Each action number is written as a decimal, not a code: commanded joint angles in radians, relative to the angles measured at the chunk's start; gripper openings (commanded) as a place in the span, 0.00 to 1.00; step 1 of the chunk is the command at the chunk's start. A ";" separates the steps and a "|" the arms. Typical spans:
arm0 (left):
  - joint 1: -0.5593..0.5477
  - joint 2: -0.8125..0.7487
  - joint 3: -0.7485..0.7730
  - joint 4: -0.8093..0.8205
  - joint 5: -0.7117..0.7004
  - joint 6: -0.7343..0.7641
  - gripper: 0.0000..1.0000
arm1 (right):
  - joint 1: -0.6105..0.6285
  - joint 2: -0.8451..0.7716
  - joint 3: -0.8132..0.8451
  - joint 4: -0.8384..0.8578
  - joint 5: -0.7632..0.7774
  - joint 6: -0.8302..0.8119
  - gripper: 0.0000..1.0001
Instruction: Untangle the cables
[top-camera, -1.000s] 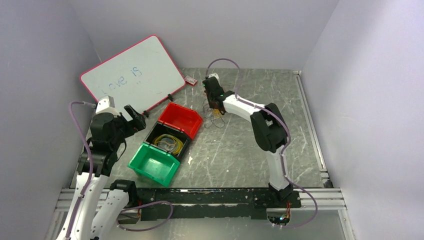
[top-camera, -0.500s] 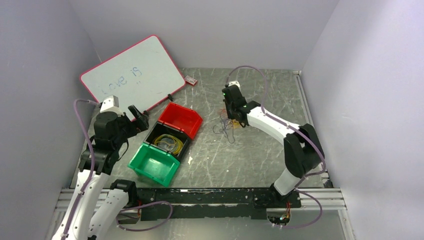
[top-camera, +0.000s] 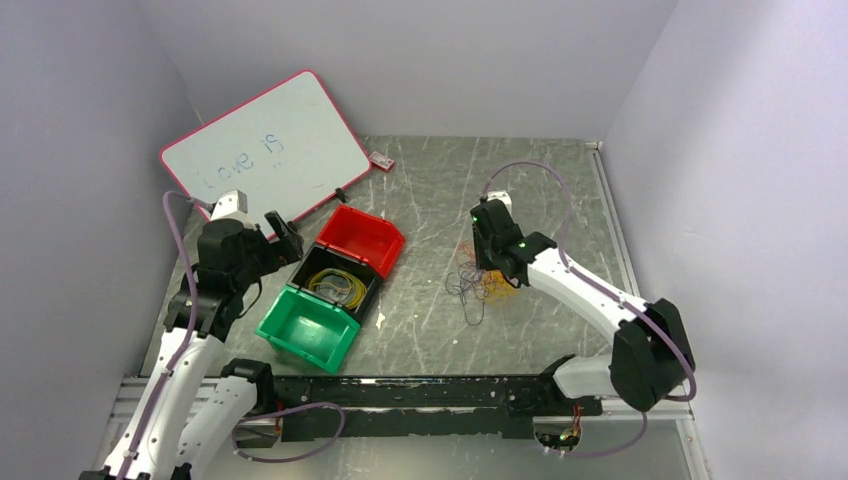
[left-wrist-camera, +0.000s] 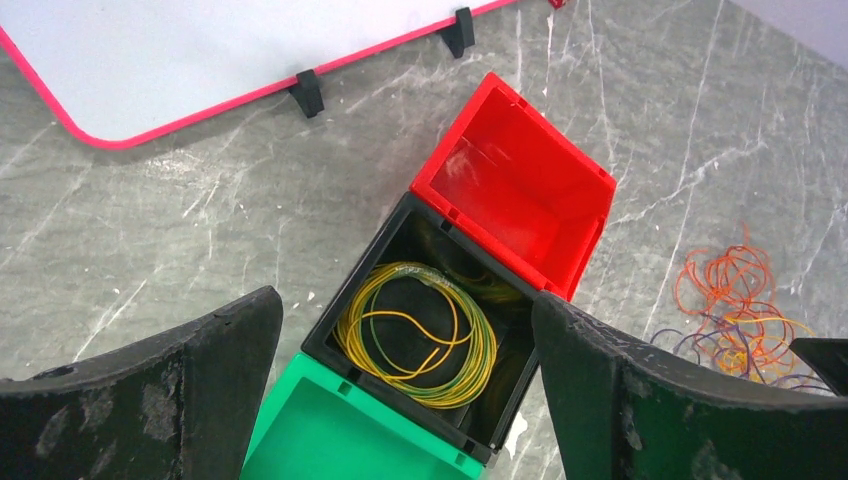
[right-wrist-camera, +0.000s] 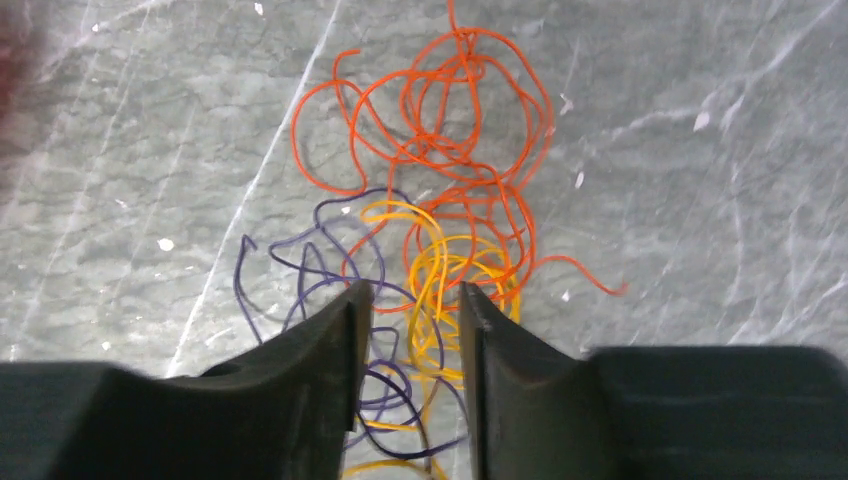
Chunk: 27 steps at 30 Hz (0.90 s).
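Cables (right-wrist-camera: 450, 235) lie tangled on the table (top-camera: 560, 200). The right arm (top-camera: 580, 290) stretches forward, its right gripper (right-wrist-camera: 413, 300) pointing down over them, jaws narrowly parted astride several strands; the left gripper (left-wrist-camera: 405, 305) hovers wide open left of the black bin (left-wrist-camera: 395, 235).

Your bench (top-camera: 560, 180) is a grey, marble-veined slab. At its far left corner you have a pink-framed whiteboard (top-camera: 265, 150) propped at a tilt on two black feet (left-wrist-camera: 308, 92). Just beside its right corner lies a small red item (top-camera: 380, 159), too small to identify. Left of centre, three bins sit touching in a diagonal row: red bin (top-camera: 362, 238) farthest, black bin (left-wrist-camera: 398, 232) in the middle, green bin (top-camera: 308, 330) nearest. Right of them, apart, the cables (top-camera: 470, 290) lie as a loose orange, yellow and purple tangle.
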 joint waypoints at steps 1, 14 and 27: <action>-0.007 0.010 0.008 0.020 0.045 0.022 0.99 | -0.006 -0.098 -0.027 0.015 -0.046 0.035 0.49; -0.007 -0.007 0.007 0.019 0.037 0.015 0.99 | -0.006 -0.300 -0.022 -0.026 0.045 0.123 0.71; -0.006 0.013 0.007 0.037 0.067 0.005 1.00 | 0.036 -0.444 -0.116 -0.189 -0.027 0.355 0.62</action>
